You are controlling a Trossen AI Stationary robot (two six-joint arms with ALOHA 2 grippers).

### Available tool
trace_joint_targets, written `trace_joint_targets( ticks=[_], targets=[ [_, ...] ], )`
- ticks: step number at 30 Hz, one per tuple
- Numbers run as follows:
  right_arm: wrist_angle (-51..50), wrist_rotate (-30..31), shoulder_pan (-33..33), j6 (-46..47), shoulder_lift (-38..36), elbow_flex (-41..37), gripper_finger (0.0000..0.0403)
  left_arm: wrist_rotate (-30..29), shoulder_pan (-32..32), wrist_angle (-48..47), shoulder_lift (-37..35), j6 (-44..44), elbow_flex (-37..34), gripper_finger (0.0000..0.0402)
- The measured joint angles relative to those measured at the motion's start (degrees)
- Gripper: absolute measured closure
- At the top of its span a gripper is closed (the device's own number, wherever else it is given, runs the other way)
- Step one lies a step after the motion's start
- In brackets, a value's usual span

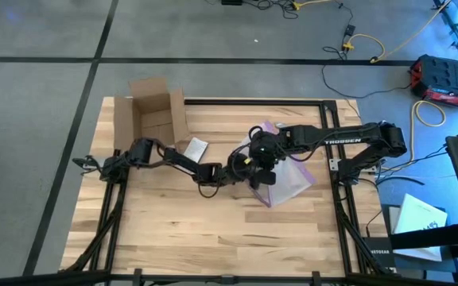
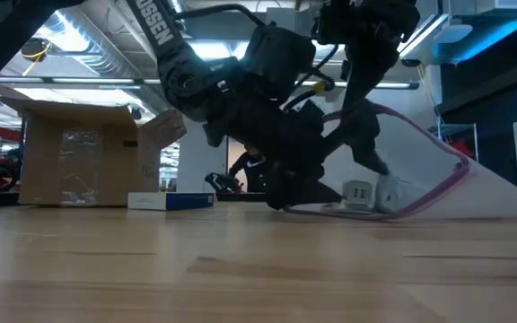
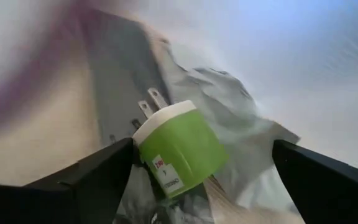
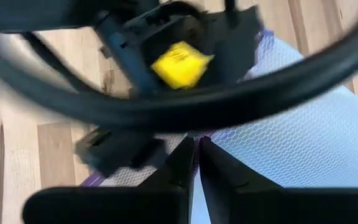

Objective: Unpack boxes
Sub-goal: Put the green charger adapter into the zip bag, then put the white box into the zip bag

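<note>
Reaching into the bag (image 1: 281, 179), left fingers (image 3: 92, 180) spread.

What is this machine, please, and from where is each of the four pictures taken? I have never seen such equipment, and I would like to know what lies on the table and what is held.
It is a robot with two dark arms at a wooden table. One picture looks down from above, one looks level across the tabletop, and two come from cameras on the arms' wrists.

On the table stand an open brown cardboard box, a small flat white and blue item near it, and a clear plastic bag with a purple edge.

The left gripper is inside the bag, its fingers open on both sides of a green and white plug adapter, not squeezing it. The right gripper is shut on the bag's edge and holds the bag up.
</note>
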Motion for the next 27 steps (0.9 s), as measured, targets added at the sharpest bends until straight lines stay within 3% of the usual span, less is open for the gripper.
trace_joint_targets(
  ticks=[10, 19, 21, 27],
  targets=[
    [0.09, -0.02, 0.0, 0.0, 0.03, 0.0, 0.0393, 0.36, -4.3, 5.66, -0.33, 4.15, -0.07, 0.0031],
    [0.09, -0.03, 0.0, 0.0, 0.04, -0.04, 0.0393, -1.11, -8.92, 0.93, -4.89, 9.33, -0.22, 0.0031],
    [0.11, -0.04, 0.0, 0.02, 0.04, -0.04, 0.0393, -2.7, -10.83, -3.18, -8.14, 12.52, -0.09, 0.0031],
    [0.09, -0.01, 0.0, 0.0, 0.04, -0.04, 0.0393, -17.25, -17.78, -31.72, -14.62, 12.69, -0.22, 0.0037]
  ],
)
